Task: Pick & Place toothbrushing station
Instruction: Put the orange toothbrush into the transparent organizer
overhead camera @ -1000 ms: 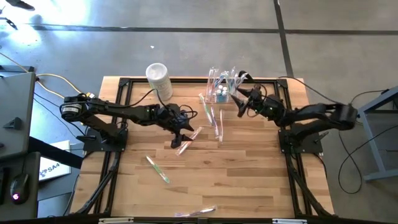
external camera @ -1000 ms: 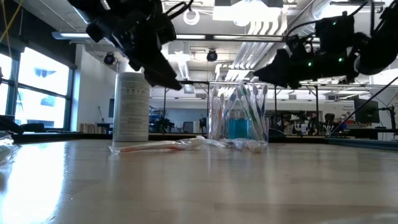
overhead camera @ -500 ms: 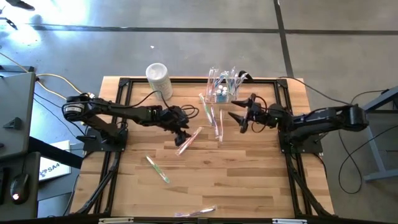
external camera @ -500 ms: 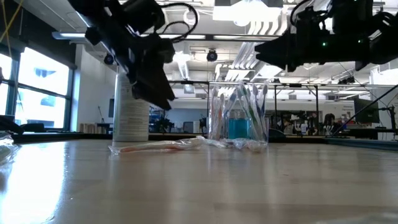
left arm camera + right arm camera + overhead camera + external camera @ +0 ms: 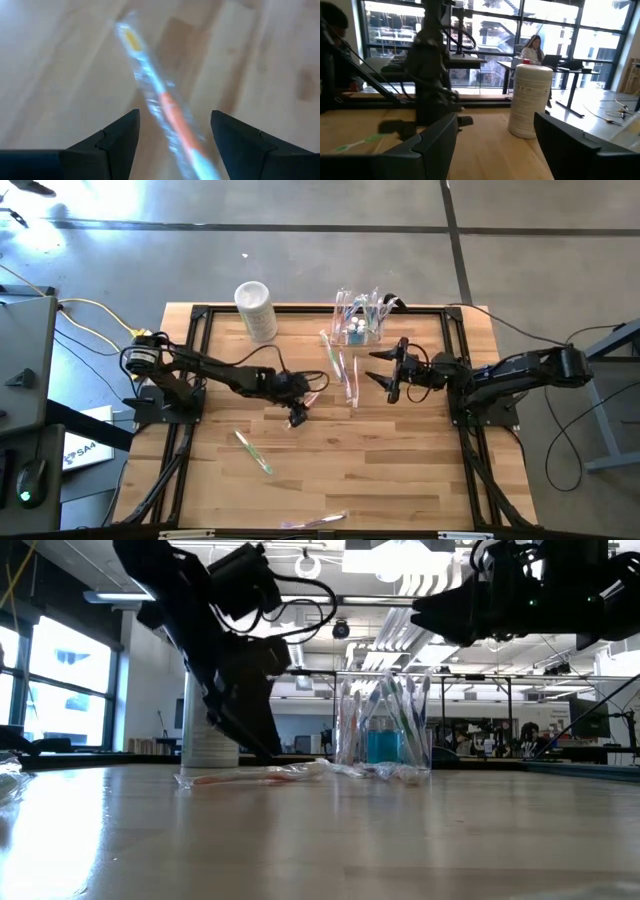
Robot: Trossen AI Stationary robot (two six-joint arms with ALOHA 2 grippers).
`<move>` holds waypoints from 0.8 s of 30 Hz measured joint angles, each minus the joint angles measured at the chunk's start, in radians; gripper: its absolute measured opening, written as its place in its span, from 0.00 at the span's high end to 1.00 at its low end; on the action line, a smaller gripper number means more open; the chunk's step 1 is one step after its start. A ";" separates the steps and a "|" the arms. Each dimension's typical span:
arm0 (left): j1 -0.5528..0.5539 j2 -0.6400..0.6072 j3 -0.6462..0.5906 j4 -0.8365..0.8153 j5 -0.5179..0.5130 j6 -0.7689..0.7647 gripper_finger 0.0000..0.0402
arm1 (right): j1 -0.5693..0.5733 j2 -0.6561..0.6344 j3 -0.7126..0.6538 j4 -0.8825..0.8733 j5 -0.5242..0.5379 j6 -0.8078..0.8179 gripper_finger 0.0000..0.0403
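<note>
Both grippers' fingers stand spread, the toothbrushing station (image 5: 361, 326) well apart from the right gripper (image 5: 391, 378) and the left gripper (image 5: 297, 416)

Light wood-grain table (image 5: 400, 460), black frame rails. Clear toothbrushing station (image 5: 358, 320) at the far edge, blue inside it, pastel brush handles. White cylindrical container (image 5: 256, 309) far left. An orange-and-white wrapped toothbrush (image 5: 165, 115) with yellow tip; a green toothbrush (image 5: 253, 451) nearer.

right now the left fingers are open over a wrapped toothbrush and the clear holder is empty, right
Not quite: the clear holder isn't empty, it holds several toothbrushes, as the low view shows. The left gripper does have its fingers open over the wrapped toothbrush.
</note>
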 joint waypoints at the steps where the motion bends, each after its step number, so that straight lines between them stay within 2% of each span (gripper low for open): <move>1: 0.001 0.008 0.000 0.001 -0.017 -0.001 0.40 | 0.009 0.000 0.000 0.005 0.000 0.000 0.37; 10: 0.002 0.111 0.003 0.045 -0.047 -0.007 0.40 | 0.081 0.000 0.000 0.021 -0.002 -0.056 0.37; 16: 0.000 0.166 0.005 0.050 -0.111 -0.005 0.42 | 0.112 0.000 0.000 0.057 -0.002 -0.056 0.37; 20: 0.001 0.173 0.005 0.033 -0.121 0.002 0.53 | 0.134 0.000 0.000 0.062 -0.001 -0.056 0.37; 24: 0.003 0.174 0.004 0.027 -0.129 0.002 0.77 | 0.155 0.000 0.000 0.063 -0.001 -0.056 0.37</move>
